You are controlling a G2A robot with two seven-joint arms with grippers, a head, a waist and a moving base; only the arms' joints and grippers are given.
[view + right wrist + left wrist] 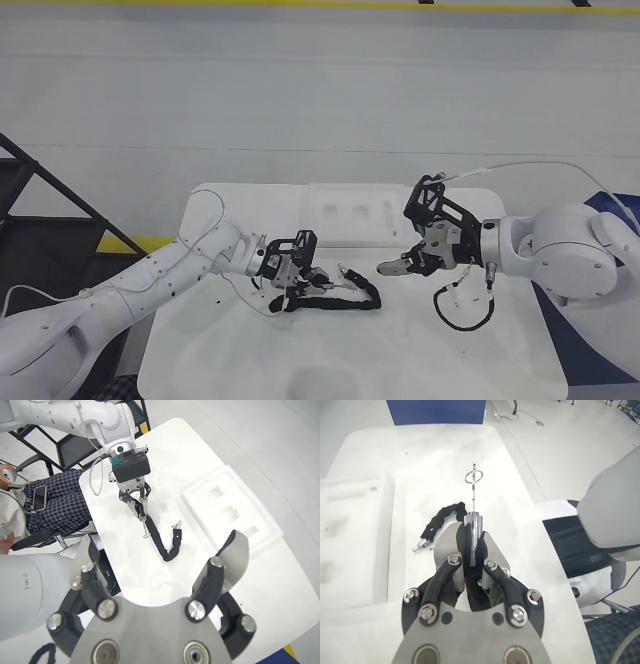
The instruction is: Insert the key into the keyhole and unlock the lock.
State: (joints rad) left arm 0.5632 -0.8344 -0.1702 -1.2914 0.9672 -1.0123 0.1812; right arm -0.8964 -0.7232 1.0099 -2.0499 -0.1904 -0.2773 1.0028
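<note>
The lock (pixel 350 303) lies on the table (pixel 250 350) before the foam tray (pixel 350 215), left of the right tool (pixel 388 267)

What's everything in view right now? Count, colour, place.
table: 1, white, under everything.
foam tray: 1, white, three recesses, table's far side.
chain lock: 1, black sleeve, lying bent on the table.
pin end: 1, silver, free on the table.
lock cylinder: 1, chrome, clamped in the left claw.
key: 1, silver with ring, sticking out of the cylinder's end.
left claw: 1, shut on the cylinder.
right claw: 1, open, above the table, holding nothing.
</note>
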